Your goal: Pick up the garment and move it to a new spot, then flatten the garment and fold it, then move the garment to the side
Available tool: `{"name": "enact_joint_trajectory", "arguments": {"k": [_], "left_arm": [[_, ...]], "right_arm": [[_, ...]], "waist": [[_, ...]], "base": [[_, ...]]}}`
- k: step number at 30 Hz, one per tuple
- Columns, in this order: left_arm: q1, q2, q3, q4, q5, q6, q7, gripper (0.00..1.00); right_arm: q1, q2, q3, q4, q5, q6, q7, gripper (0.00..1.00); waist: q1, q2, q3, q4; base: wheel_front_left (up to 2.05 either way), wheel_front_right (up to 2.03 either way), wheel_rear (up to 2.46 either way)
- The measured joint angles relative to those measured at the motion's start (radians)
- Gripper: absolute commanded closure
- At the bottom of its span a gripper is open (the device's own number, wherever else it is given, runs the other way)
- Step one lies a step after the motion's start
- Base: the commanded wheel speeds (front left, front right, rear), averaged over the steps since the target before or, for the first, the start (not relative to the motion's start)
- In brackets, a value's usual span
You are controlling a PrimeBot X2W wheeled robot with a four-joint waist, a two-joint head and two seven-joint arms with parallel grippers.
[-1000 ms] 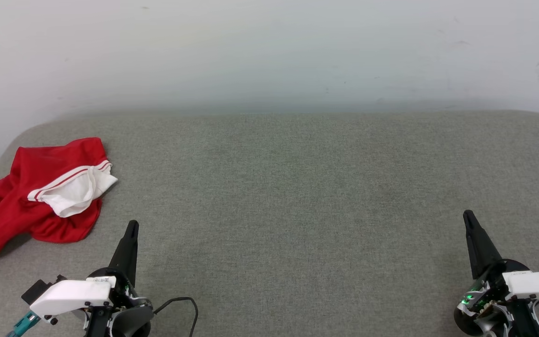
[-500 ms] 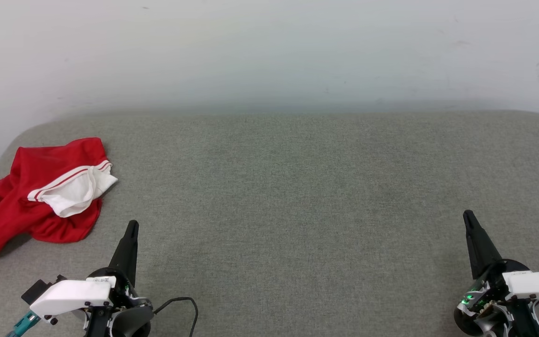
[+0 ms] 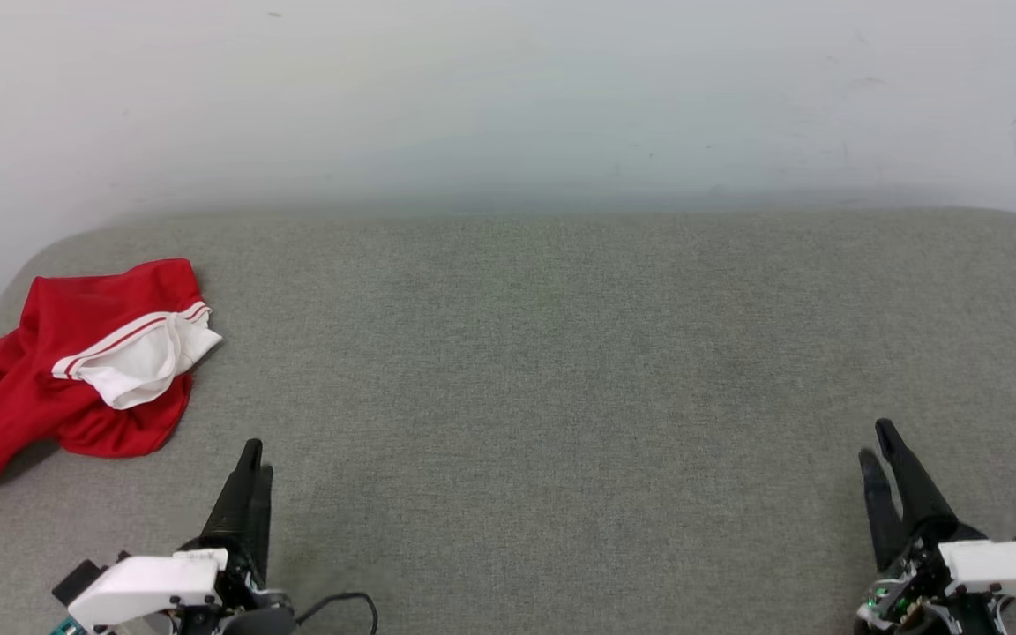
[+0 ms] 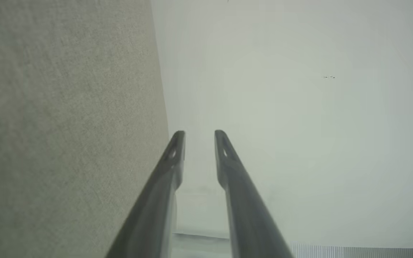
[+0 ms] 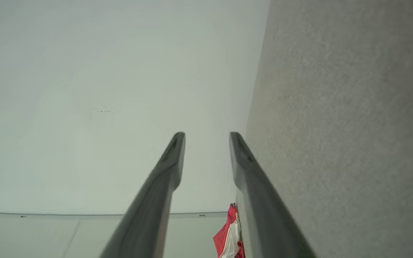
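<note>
the garment (image 3: 76, 379) lies crumpled on the far left corner of the grey fabric-covered desk (image 3: 543, 370), touching neither pair of fingers. in the head view it sits near the left fingers (image 3: 248, 481), at about ten o'clock from their tips, and well apart from the right fingers (image 3: 903, 472), at about nine to ten o'clock across the desk. its long axis runs from about one o'clock down to about seven o'clock, where the red cloth runs off the view's left side. a white sleeve with red-striped trim lies on top, on the three o'clock side of the heap. both pairs of fingers point to twelve o'clock, toward the pale wall (image 3: 508, 97). each pair is parted by a narrow gap, with nothing held between them. in the right wrist view a red-and-white scrap of the garment (image 5: 229, 233) shows beside the desk's edge.
</note>
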State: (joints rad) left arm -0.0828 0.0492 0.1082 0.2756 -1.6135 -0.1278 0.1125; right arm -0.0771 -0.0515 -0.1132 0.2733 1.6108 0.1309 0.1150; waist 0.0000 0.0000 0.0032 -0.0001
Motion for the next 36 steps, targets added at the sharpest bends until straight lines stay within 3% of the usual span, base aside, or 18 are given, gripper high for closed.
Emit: {"name": "enact_joint_trajectory", "arguments": {"k": [11,23,31,36], "left_arm": [[0.023,-0.001,-0.005,0.002,0.03,0.0,-0.049,0.0],[0.036,-0.001,0.035,0.007,0.161,0.0,-0.102,0.0],[0.039,-0.001,0.059,-0.031,0.265,0.0,-0.134,0.0],[0.047,-0.001,0.07,-0.084,0.367,0.0,-0.152,0.0]], "right_arm": [[0.017,0.001,0.026,0.013,-0.04,0.0,-0.049,0.0],[0.014,0.002,0.024,0.044,-0.201,0.0,-0.101,0.0],[0.004,0.003,-0.003,0.029,-0.361,0.0,-0.133,0.0],[-0.002,0.003,-0.015,-0.029,-0.531,0.0,-0.151,0.0]], "waist": [[0.0,0.0,0.001,-0.003],[0.0,0.0,0.0,-0.008],[0.0,0.0,0.001,-0.011],[0.0,0.0,0.003,-0.014]], "base": [[0.0,0.0,0.0],[0.0,0.0,0.0],[0.0,0.0,0.0],[0.0,0.0,0.0]]}}
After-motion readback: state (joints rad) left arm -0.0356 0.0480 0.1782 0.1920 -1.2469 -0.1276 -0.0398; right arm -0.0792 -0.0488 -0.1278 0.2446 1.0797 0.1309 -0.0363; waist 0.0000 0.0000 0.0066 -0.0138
